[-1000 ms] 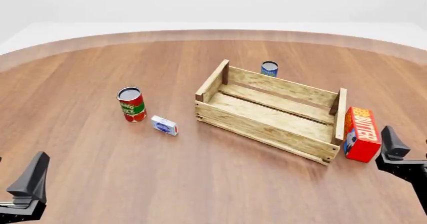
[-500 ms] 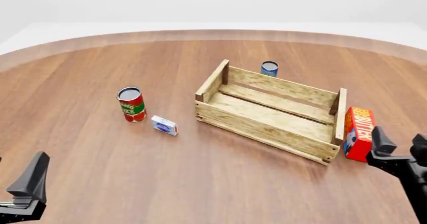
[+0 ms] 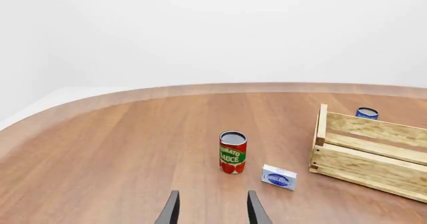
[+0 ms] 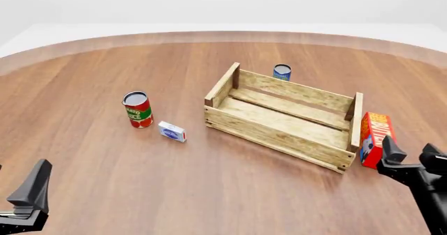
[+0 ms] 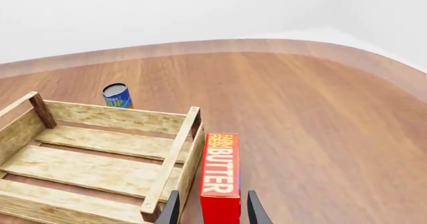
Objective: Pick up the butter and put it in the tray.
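— Butter [image 5: 220, 179] stood just outside the tray's [image 4: 279, 121] right end; your right gripper [image 5: 210, 211] was spread open short of it.
— Reaching, then. You probably needed to move closer next.

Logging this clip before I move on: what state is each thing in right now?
Butter: on the table beside the tray, ahead of the right gripper's fingers, not lifted.
Tray: empty.
Red can: upright.
Blue can: upright, behind the tray.
Small box: on the table.
Right gripper: open.
Left gripper: open, empty.
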{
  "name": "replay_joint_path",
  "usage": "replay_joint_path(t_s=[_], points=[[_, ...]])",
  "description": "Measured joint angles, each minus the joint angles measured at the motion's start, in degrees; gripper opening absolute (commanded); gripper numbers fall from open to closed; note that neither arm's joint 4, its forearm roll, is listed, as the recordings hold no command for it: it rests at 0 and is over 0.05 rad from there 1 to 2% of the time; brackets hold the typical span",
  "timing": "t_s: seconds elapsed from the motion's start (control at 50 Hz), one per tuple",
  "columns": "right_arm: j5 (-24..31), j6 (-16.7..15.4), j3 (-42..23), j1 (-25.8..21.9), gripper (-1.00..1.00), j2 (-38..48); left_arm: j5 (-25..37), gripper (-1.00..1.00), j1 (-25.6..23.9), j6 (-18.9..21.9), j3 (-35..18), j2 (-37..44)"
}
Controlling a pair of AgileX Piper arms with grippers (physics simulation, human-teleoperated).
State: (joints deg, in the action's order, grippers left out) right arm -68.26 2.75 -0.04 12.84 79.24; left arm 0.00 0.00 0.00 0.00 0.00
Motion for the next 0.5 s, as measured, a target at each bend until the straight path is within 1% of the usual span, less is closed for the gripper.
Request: replay_joint_path(t_s=[0.5], points=[[-1.5, 0.0, -2.0, 0.6, 1.00, 5.1, 0.0, 1.00, 0.0, 0.0, 0.0, 0.0]])
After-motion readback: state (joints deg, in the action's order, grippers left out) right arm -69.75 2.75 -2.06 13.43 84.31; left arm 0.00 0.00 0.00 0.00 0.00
